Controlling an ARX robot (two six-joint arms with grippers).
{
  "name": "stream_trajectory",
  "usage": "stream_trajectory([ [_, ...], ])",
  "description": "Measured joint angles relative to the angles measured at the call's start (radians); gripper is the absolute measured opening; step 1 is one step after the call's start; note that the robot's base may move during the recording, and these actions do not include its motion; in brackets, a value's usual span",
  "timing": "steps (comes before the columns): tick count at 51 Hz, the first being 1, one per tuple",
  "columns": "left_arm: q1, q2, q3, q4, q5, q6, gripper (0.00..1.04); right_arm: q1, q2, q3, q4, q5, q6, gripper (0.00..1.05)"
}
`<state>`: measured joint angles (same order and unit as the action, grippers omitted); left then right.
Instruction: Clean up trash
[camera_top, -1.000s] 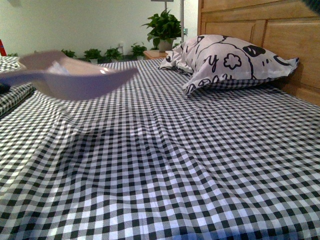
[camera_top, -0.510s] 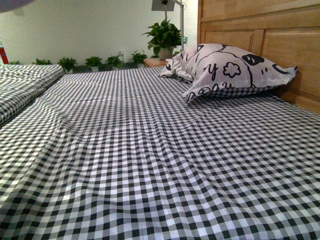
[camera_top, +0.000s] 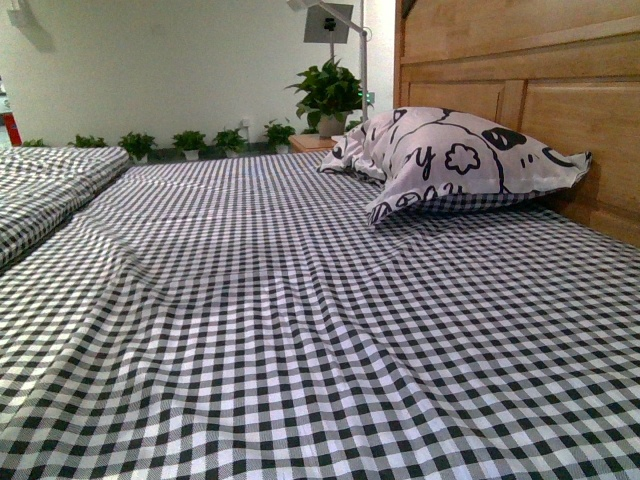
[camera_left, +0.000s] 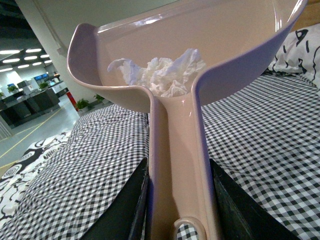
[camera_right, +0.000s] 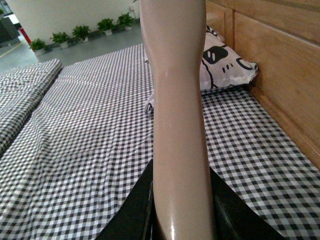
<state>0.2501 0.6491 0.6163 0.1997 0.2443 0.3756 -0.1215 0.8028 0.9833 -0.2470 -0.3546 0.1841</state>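
Note:
In the left wrist view the trash (camera_left: 165, 75), a crumpled white tissue wad, lies inside the pinkish-beige dustpan (camera_left: 215, 35), at the back of the scoop near the handle. My left gripper (camera_left: 178, 200) is shut on the dustpan's handle, holding the pan above the checked bed. In the right wrist view my right gripper (camera_right: 181, 210) is shut on the beige brush handle (camera_right: 177, 115), which rises upright out of the top of the frame; its bristles are out of view. Neither arm nor tool shows in the front view.
The bed's black-and-white checked sheet (camera_top: 300, 330) fills the front view. A printed pillow (camera_top: 455, 160) leans against the wooden headboard (camera_top: 540, 70) at the right. A folded checked quilt (camera_top: 40, 185) lies at the left. Potted plants (camera_top: 190, 142) line the far wall.
The dustpan with the tissue, blurred at the front view's left a second ago, has risen out of that view. The front camera's view has shifted slightly; pillow and plants sit lower now.

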Motion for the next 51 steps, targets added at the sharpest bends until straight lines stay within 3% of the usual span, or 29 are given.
stream_trajectory([
  [15, 0.035, -0.057, -0.034, -0.051, 0.084, -0.017, 0.29, 0.017, -0.041, -0.029, -0.001, 0.085, 0.011, 0.21],
  [51, 0.039, -0.061, -0.034, -0.052, 0.085, -0.026, 0.29, 0.021, -0.039, -0.029, -0.01, 0.093, 0.012, 0.21],
])
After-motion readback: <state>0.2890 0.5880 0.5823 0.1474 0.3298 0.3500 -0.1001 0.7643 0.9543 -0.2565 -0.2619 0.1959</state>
